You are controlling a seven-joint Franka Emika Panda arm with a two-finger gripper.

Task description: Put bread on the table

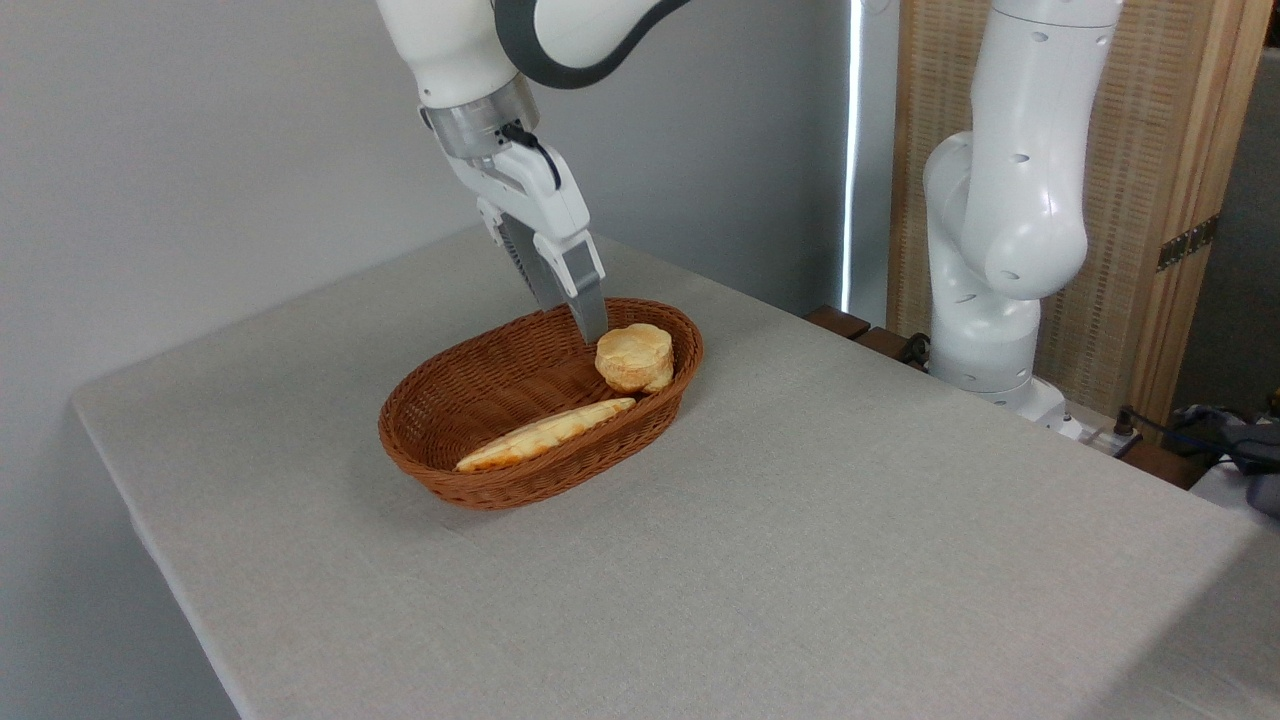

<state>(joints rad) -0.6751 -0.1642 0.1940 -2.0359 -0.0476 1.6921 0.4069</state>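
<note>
While tilted, arm (520,60) above bread (634,358)

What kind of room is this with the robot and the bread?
Probably a robot lab or test room, not a kitchen. A white robot arm is bolted beside a cloth-covered table, cables trail nearby, and the walls are bare. The basket holds bread for practice.

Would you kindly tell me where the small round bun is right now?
The bun sits inside the wicker basket at its far right end, leaning on the rim, just beyond the long flat bread and right below the claw.
</note>
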